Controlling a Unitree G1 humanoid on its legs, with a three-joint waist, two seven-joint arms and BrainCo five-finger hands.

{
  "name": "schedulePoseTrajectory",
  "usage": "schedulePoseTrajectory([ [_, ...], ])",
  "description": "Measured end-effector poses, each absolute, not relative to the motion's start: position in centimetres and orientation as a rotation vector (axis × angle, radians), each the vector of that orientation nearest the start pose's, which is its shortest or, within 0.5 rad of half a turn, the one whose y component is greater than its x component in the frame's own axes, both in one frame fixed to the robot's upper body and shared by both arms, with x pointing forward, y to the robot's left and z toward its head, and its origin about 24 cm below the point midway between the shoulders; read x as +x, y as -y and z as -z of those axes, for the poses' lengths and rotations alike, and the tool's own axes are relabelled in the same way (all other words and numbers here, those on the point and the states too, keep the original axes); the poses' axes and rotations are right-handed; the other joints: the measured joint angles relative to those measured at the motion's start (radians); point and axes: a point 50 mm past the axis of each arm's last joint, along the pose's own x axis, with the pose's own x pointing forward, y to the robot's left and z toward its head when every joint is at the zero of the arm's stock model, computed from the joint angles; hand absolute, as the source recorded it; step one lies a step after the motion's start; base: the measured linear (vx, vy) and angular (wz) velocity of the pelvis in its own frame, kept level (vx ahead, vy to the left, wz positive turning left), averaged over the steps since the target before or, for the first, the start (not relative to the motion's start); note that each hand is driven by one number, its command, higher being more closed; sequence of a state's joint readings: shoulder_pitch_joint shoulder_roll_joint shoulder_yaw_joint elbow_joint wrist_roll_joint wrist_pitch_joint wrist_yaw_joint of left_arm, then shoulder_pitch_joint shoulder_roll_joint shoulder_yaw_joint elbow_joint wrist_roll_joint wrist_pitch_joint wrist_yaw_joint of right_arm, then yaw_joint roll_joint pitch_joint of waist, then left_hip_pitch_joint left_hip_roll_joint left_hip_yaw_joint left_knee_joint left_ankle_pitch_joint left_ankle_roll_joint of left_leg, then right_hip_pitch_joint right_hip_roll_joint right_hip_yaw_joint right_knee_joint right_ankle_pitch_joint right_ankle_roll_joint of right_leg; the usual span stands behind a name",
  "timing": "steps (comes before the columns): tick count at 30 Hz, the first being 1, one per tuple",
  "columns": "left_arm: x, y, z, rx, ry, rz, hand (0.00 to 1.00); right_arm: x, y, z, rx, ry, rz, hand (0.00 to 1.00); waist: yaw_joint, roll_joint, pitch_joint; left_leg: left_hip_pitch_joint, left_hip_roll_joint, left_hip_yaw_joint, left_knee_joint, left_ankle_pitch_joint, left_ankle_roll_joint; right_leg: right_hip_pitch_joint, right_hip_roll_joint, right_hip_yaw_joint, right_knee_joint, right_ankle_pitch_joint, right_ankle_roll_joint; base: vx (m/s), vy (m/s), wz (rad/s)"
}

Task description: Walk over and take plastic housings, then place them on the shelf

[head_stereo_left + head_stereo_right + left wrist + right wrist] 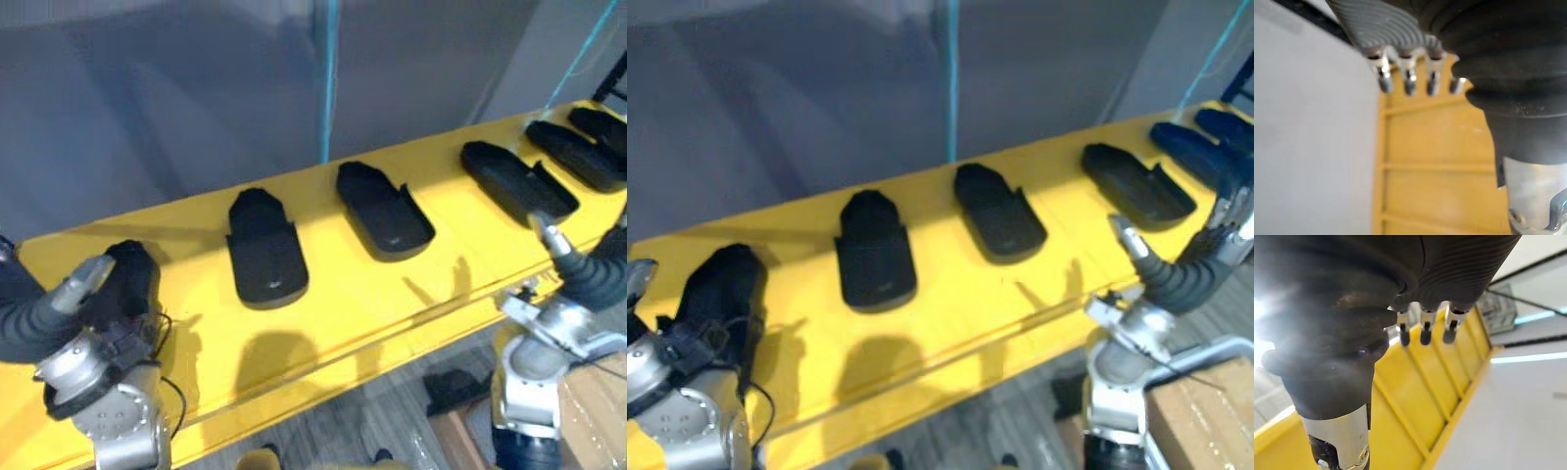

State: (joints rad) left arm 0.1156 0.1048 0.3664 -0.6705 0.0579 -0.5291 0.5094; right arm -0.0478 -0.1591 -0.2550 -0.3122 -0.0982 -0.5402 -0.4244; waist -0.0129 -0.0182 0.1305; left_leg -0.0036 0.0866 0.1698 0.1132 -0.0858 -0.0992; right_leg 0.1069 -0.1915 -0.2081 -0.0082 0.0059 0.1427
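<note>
Several black plastic housings lie in a row on the yellow shelf (353, 294): one at centre left (265, 250), one in the middle (384, 211), one to the right (514, 181), and two more at the far right end (578, 152). Another housing (720, 289) rests at the shelf's left end. My left hand (86, 279) sits right beside that housing, fingers (1408, 81) relaxed, with nothing in its grasp. My right hand (1227, 220) hovers over the shelf's front edge near the right-hand housing, fingers (1422, 330) straight and empty.
A grey wall (196, 88) rises directly behind the shelf. A teal cord (330, 78) hangs down to the shelf's back edge. A cardboard box (1205, 411) stands on the floor at lower right, below the shelf's front edge.
</note>
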Motion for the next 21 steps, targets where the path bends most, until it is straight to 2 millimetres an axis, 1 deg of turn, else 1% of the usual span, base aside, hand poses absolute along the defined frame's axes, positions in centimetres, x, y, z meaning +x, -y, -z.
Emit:
schedulePoseTrajectory([
  [3, 13.5, -24.2, -20.9, 0.167, 1.178, -0.765, 0.00, 20.8, 22.7, -17.8, -0.147, 0.957, 0.501, 0.00, 0.000, -0.001, -0.008, 0.022, 0.002, -0.010, -0.069, 0.043, -0.011, 0.001, 0.005, -0.017, 0.001, -0.003, -0.005, -0.01, -0.065, 0.17],
  [5, 13.0, -24.7, -21.2, 0.198, 1.190, -0.799, 0.00, 20.9, 22.8, -18.0, -0.147, 0.960, 0.476, 0.00, 0.001, -0.010, -0.020, 0.037, -0.001, -0.026, -0.118, 0.080, -0.010, 0.001, 0.005, -0.038, 0.001, -0.003, -0.005, 0.02, -0.042, 0.26],
  [7, 12.6, -25.2, -21.4, 0.248, 1.198, -0.840, 0.00, 21.2, 22.6, -18.5, -0.143, 0.977, 0.435, 0.00, 0.010, -0.017, -0.024, 0.053, -0.009, -0.027, -0.153, 0.098, -0.008, 0.004, 0.003, -0.040, 0.001, -0.003, -0.005, 0.02, -0.007, 0.10],
  [9, 12.2, -25.8, -21.8, 0.378, 1.204, -0.936, 0.00, 21.6, 22.3, -19.3, -0.113, 1.006, 0.353, 0.00, 0.016, -0.020, -0.025, 0.074, -0.013, -0.031, -0.187, 0.112, -0.003, 0.017, 0.002, -0.046, 0.001, -0.003, -0.005, -0.01, -0.004, 0.09],
  [10, 11.9, -26.4, -22.1, 0.460, 1.208, -1.007, 0.00, 21.8, 22.0, -19.8, -0.088, 1.016, 0.284, 0.00, 0.016, -0.022, -0.030, 0.078, -0.018, -0.041, -0.198, 0.115, -0.002, 0.025, -0.001, -0.062, 0.001, -0.003, -0.005, -0.02, -0.003, 0.23],
  [11, 11.6, -27.2, -22.4, 0.504, 1.212, -1.075, 0.00, 22.0, 21.6, -20.2, -0.062, 1.019, 0.210, 0.00, 0.017, -0.024, -0.031, 0.078, -0.021, -0.053, -0.199, 0.115, -0.002, 0.032, -0.004, -0.074, 0.001, -0.003, -0.005, -0.02, 0.008, 0.24],
  [12, 11.4, -27.8, -22.4, 0.518, 1.203, -1.117, 0.00, 22.1, 21.3, -20.4, -0.054, 1.020, 0.175, 0.00, 0.022, -0.025, -0.034, 0.077, -0.022, -0.055, -0.199, 0.115, -0.002, 0.032, -0.004, -0.079, 0.001, -0.003, -0.005, -0.02, 0.005, 0.19],
  [14, 10.8, -30.0, -22.0, 0.570, 1.131, -1.330, 0.00, 22.8, 19.9, -21.1, -0.042, 1.028, 0.050, 0.00, 0.040, -0.026, -0.040, 0.073, -0.027, -0.064, -0.200, 0.118, 0.001, 0.033, -0.004, -0.094, 0.001, -0.003, -0.005, -0.02, 0.003, 0.11],
  [15, 10.6, -30.4, -21.8, 0.568, 1.110, -1.379, 0.00, 23.0, 19.5, -21.3, -0.037, 1.031, 0.020, 0.00, 0.046, -0.025, -0.040, 0.072, -0.027, -0.067, -0.201, 0.119, 0.000, 0.034, -0.003, -0.095, 0.001, -0.004, -0.006, -0.02, -0.007, 0.09],
  [17, 9.7, -32.2, -20.9, 0.566, 1.037, -1.565, 0.00, 23.6, 17.6, -21.9, -0.026, 1.042, -0.089, 0.00, 0.067, -0.025, -0.040, 0.070, -0.026, -0.080, -0.201, 0.124, -0.002, 0.038, -0.001, -0.113, 0.001, -0.006, -0.009, -0.02, -0.022, 0.15],
  [18, 9.5, -32.5, -20.6, 0.573, 1.020, -1.611, 0.00, 23.8, 17.1, -22.1, -0.021, 1.044, -0.116, 0.00, 0.072, -0.025, -0.041, 0.070, -0.026, -0.086, -0.201, 0.128, -0.002, 0.039, 0.000, -0.121, 0.001, -0.006, -0.010, -0.01, -0.032, 0.23],
  [19, 9.1, -33.1, -20.2, 0.592, 0.996, -1.692, 0.00, 24.2, 16.0, -22.3, -0.010, 1.046, -0.168, 0.00, 0.086, -0.025, -0.041, 0.068, -0.026, -0.099, -0.201, 0.134, -0.002, 0.043, 0.001, -0.128, 0.001, -0.006, -0.010, 0.00, -0.027, 0.20],
  [20, 8.9, -33.3, -20.0, 0.594, 0.990, -1.721, 0.00, 24.5, 15.4, -22.4, -0.006, 1.043, -0.194, 0.00, 0.089, -0.025, -0.041, 0.068, -0.026, -0.107, -0.202, 0.136, -0.003, 0.048, 0.002, -0.136, 0.001, -0.007, -0.011, -0.02, -0.034, 0.33],
  [21, 8.7, -33.5, -19.7, 0.582, 1.002, -1.772, 0.00, 25.1, 14.4, -22.4, -0.005, 1.030, -0.242, 0.00, 0.100, -0.024, -0.042, 0.068, -0.027, -0.122, -0.202, 0.140, -0.002, 0.059, 0.003, -0.152, 0.001, -0.008, -0.013, -0.04, -0.029, 0.36],
])
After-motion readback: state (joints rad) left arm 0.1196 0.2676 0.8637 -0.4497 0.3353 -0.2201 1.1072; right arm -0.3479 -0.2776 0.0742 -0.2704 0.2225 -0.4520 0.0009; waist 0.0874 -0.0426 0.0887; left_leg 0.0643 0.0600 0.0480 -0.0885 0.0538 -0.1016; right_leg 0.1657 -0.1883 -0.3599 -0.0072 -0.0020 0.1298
